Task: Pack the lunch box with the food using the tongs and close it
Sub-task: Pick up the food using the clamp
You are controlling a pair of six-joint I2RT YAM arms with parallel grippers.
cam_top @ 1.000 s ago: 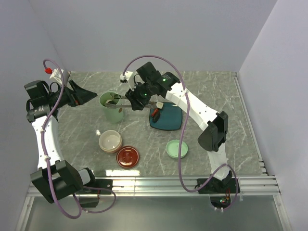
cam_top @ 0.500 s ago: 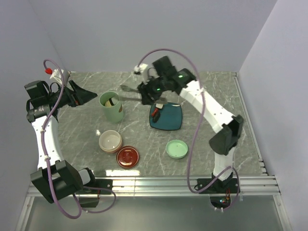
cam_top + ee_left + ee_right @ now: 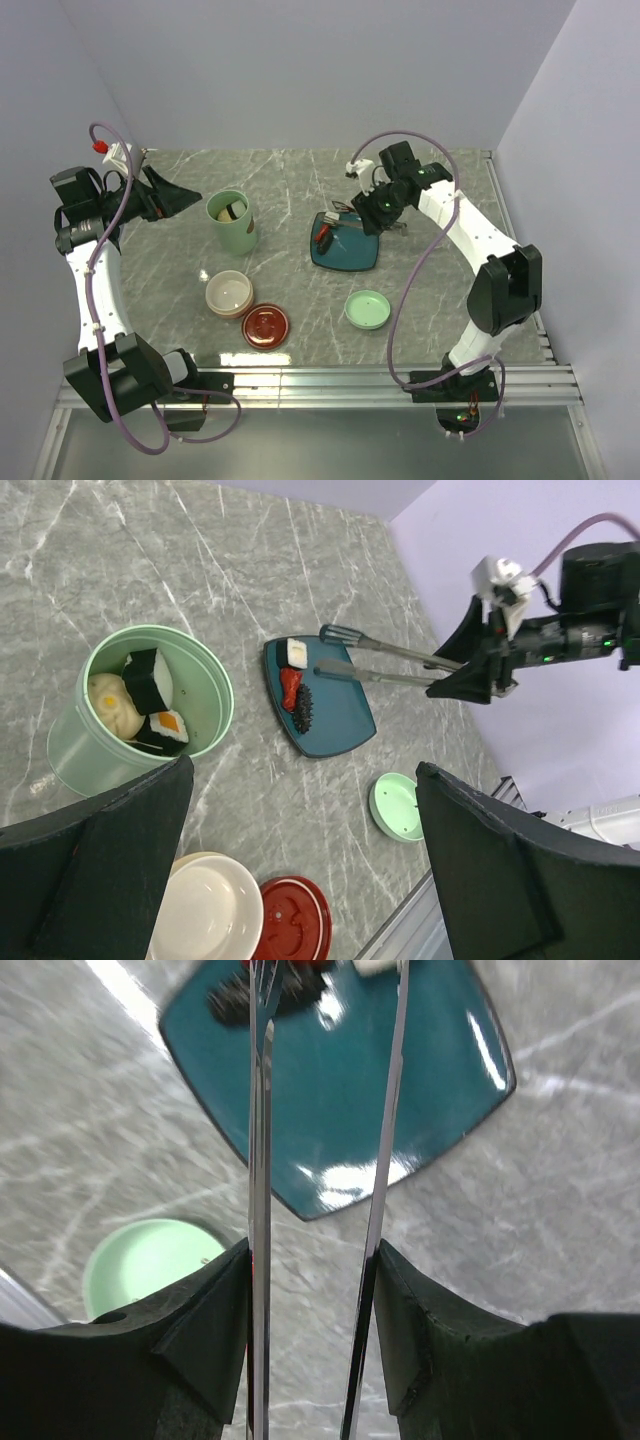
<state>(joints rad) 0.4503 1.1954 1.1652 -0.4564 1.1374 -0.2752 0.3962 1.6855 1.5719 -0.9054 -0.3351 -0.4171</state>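
My right gripper (image 3: pixel 377 208) is part open, holding the silver tongs (image 3: pixel 352 213), one arm against each finger. In the right wrist view the tongs (image 3: pixel 258 1160) reach out from the gripper (image 3: pixel 312 1255) over the teal plate (image 3: pixel 340 1090). Their tips (image 3: pixel 335 637) stand apart with nothing between them, beside a white sushi piece (image 3: pixel 296 652). A red piece (image 3: pixel 291 685) and a dark piece (image 3: pixel 303 708) lie next to it. The mint-green pot (image 3: pixel 70 755) holds sushi (image 3: pixel 148 678) and a beige ball (image 3: pixel 115 702). My left gripper (image 3: pixel 305 770) is open, high at the left.
The mint-green lid (image 3: pixel 367 309) lies in front of the plate (image 3: pixel 358 250). The cream bowl (image 3: pixel 229 293) and the dark-red lid (image 3: pixel 266 325) sit side by side at the front, near the pot (image 3: pixel 231 222). Walls close the back and both sides.
The right arm has swung right, carrying the tongs from the pot's mouth back over the plate. The left arm has not moved.
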